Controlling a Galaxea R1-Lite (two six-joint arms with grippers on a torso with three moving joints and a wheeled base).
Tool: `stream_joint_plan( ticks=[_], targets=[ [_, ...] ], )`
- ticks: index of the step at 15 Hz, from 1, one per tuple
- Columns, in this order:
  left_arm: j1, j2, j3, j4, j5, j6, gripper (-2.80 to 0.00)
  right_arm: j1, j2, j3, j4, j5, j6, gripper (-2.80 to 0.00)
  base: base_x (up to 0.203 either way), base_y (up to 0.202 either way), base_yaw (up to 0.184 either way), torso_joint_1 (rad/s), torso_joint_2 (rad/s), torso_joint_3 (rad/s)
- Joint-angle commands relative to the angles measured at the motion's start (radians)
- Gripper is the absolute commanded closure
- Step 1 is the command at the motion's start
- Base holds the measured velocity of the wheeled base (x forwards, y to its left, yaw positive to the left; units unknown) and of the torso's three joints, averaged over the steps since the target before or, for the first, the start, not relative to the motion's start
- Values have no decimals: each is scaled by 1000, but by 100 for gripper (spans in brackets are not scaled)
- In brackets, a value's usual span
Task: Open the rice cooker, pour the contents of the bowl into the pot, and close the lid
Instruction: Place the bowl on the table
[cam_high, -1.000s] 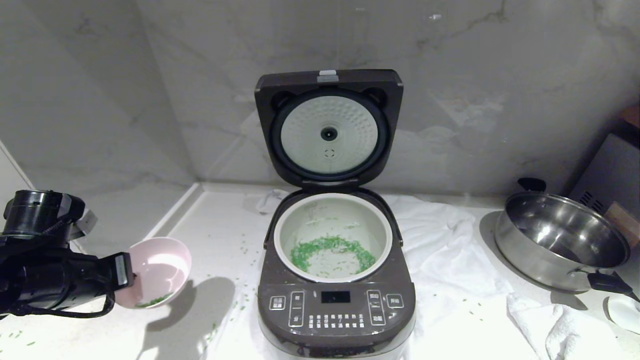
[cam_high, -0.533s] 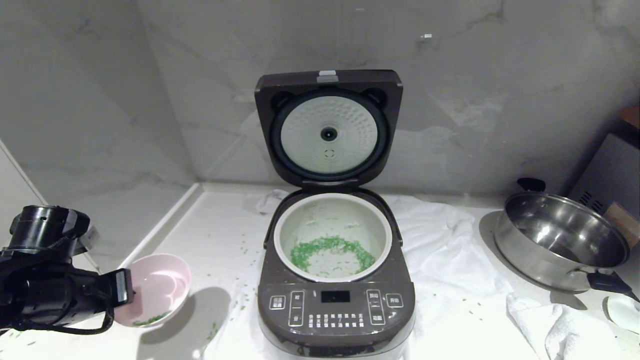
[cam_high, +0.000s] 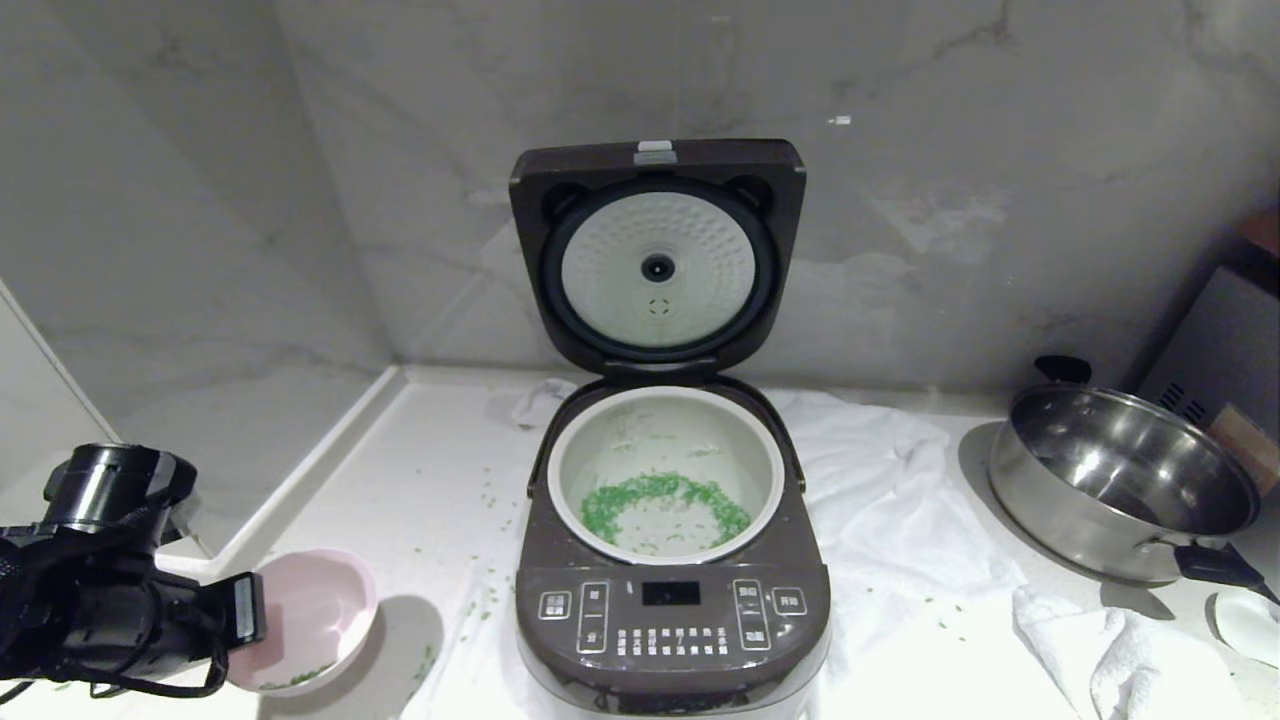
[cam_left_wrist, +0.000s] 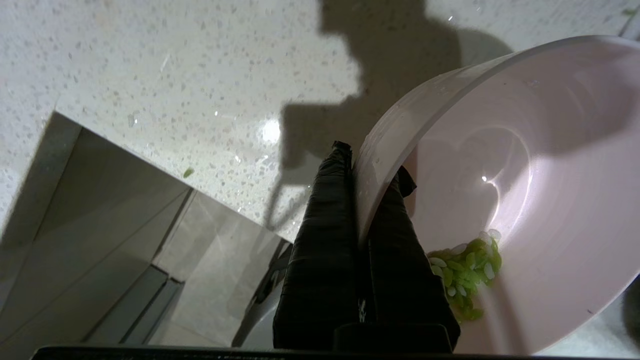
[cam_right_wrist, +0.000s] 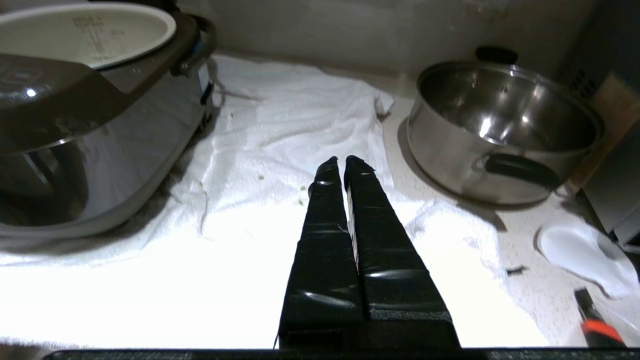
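One rice cooker, a rounded-rectangular body in matte brown-grey plastic with a panel of white-marked buttons, stands at the centre of the pale speckled stone counter. Its hinged lid stands upright at 12 o'clock, showing one white dimpled disc on its underside. The round, smooth-rimmed pot sits in the body, holding a ring of bright green grain-like contents. At 8 o'clock from the cooker, one small glossy pale pink bowl is tilted, low over the counter; whether it touches I cannot tell. A small clump of green bits lies inside it. The left hand, black and ribbed, is pinching the bowl's rim, one finger inside and one outside. The right hand hovers over a rumpled white terry towel, its two black fingers pressed together, empty. At 3 o'clock sits one shiny steel pan with two black handles. Loose green flakes dot the counter and towel.
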Motion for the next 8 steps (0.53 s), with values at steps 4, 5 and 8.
stream_joint_plan(
  ticks=[4, 5, 8],
  targets=[
    [36, 55, 72, 6, 1, 1, 0, 1, -2, 19, -3, -2, 13, 0, 0, 0, 0, 0, 0, 0],
    [48, 80, 85, 8, 4, 6, 0, 1, -2, 20, -3, -2, 11, 0, 0, 0, 0, 0, 0, 0],
    [136, 201, 91, 1, 74, 13, 0, 0, -2, 18, -3, -2, 11, 0, 0, 0, 0, 0, 0, 0]
  ],
)
